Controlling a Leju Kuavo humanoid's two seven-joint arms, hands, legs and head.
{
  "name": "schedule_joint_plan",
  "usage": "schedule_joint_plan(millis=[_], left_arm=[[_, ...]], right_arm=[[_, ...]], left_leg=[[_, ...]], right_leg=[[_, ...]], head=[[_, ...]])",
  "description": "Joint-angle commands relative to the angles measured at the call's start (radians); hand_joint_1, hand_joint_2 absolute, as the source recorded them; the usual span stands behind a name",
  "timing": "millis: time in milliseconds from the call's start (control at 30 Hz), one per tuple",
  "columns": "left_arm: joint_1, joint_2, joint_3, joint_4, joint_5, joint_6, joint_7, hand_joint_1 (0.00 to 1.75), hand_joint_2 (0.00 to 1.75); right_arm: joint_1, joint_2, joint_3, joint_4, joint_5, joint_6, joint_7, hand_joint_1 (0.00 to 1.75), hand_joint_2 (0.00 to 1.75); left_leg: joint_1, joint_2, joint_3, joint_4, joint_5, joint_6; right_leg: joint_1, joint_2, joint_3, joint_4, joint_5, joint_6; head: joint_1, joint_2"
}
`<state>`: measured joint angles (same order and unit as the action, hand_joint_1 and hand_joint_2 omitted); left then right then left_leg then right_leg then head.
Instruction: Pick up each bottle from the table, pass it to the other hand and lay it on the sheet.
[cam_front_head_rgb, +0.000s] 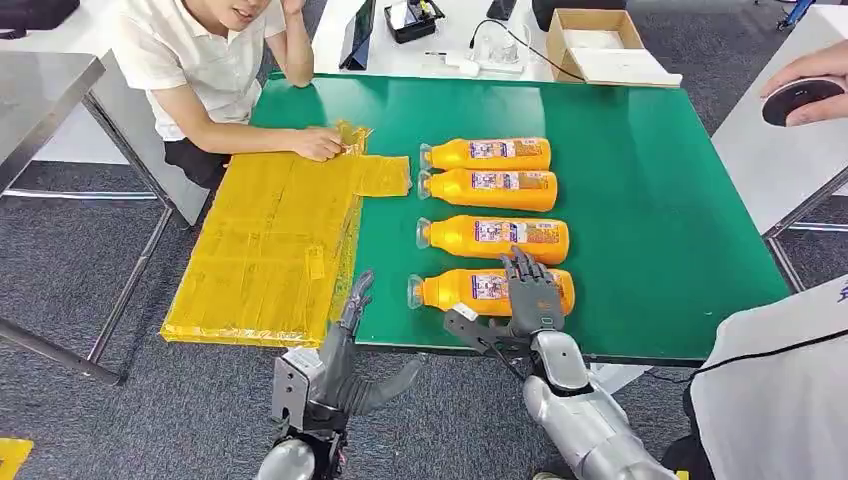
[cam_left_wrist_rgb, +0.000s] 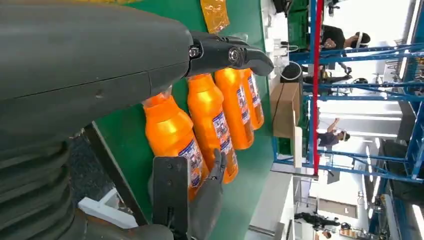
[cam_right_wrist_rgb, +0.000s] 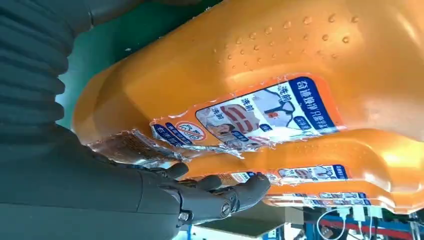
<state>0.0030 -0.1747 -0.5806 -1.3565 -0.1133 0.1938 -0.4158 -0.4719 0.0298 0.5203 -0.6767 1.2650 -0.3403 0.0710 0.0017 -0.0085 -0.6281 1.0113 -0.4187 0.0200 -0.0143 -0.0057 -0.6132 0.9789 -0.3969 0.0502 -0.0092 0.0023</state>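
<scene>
Four orange bottles lie in a row on the green table, just right of the yellow sheet. Right hand rests spread over the nearest bottle, not gripping. Left hand hovers spread, holding nothing, at the sheet's near corner.

Bottles, four: orange, labels blue, white and red. Sheet: translucent yellow. Tabletop: green. Right robot hand: dark grey fingers, silver arm. Left robot hand: grey. Floor: grey carpet. Cardboard box: brown.
</scene>
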Motion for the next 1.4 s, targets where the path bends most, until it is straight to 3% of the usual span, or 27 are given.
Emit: schedule_joint_plan(millis=[33, 67, 300, 733, 767, 800, 833, 1233, 1400], left_arm=[[0.007, 0.022, 0.025, 0.000, -0.008, 0.006, 0.017, 0.00, 1.75], [0.022, 0.024, 0.032, -0.010, -0.021, 0.023, 0.033, 0.00, 1.75], [0.021, 0.023, 0.033, -0.010, -0.021, 0.024, 0.034, 0.00, 1.75], [0.020, 0.022, 0.034, -0.002, -0.022, 0.027, 0.035, 0.00, 1.75], [0.018, 0.022, 0.033, 0.001, -0.021, 0.026, 0.035, 0.00, 1.75], [0.016, 0.022, 0.031, 0.003, -0.021, 0.026, 0.035, 0.00, 1.75], [0.015, 0.022, 0.030, 0.005, -0.019, 0.025, 0.035, 0.00, 1.75], [0.002, 0.022, 0.022, 0.020, 0.004, 0.017, 0.027, 0.00, 1.75], [0.010, 0.037, 0.016, 0.011, 0.016, 0.026, 0.018, 0.00, 1.75]], right_arm=[[-0.034, -0.017, 0.044, 0.080, 0.031, 0.098, 0.097, 0.00, 1.75], [-0.007, -0.057, 0.027, 0.103, 0.048, 0.120, 0.131, 0.00, 1.75], [-0.004, -0.056, 0.022, 0.097, 0.048, 0.121, 0.134, 0.00, 1.75], [0.012, -0.070, -0.011, 0.095, 0.023, 0.142, 0.109, 0.00, 1.75], [0.016, -0.068, -0.028, 0.106, 0.002, 0.140, 0.093, 0.19, 1.75], [0.016, -0.071, -0.029, 0.122, 0.001, 0.145, 0.087, 1.48, 1.75], [0.018, -0.070, -0.038, 0.132, -0.010, 0.143, 0.077, 1.69, 1.75], [0.014, -0.073, -0.087, 0.231, -0.060, 0.137, 0.040, 1.75, 1.75], [0.050, -0.066, -0.108, 0.256, -0.095, 0.097, -0.052, 1.75, 1.75]], left_leg=[[0.000, 0.002, 0.005, -0.001, -0.002, -0.001], [0.000, 0.000, 0.003, -0.001, -0.001, -0.001], [0.001, -0.003, 0.014, -0.002, -0.001, -0.001], [0.000, -0.003, 0.016, -0.002, -0.001, 0.000], [0.000, -0.002, 0.016, -0.001, -0.001, 0.000], [0.000, -0.003, 0.017, -0.002, -0.001, -0.001], [0.000, -0.003, 0.017, -0.002, -0.001, 0.000], [0.001, -0.006, 0.023, -0.002, -0.003, 0.000], [0.001, -0.006, 0.033, -0.004, -0.008, 0.003]], right_leg=[[0.000, 0.001, 0.005, -0.001, -0.001, -0.002], [0.000, 0.000, 0.003, -0.001, -0.001, -0.001], [0.001, -0.003, 0.014, -0.003, -0.002, -0.003], [0.001, -0.003, 0.016, -0.003, -0.001, -0.002], [0.001, -0.002, 0.015, -0.003, -0.001, -0.001], [0.001, -0.003, 0.017, -0.003, -0.001, -0.002], [0.001, -0.003, 0.016, -0.003, -0.001, -0.002], [0.001, -0.005, 0.019, -0.005, -0.005, -0.001], [0.001, -0.005, 0.024, -0.008, -0.009, 0.000]], head=[[0.000, 0.000], [0.000, 0.000], [0.000, 0.000], [0.000, 0.000], [0.000, 0.000], [0.000, 0.000], [0.000, 0.000], [0.000, 0.000], [0.000, 0.000]])
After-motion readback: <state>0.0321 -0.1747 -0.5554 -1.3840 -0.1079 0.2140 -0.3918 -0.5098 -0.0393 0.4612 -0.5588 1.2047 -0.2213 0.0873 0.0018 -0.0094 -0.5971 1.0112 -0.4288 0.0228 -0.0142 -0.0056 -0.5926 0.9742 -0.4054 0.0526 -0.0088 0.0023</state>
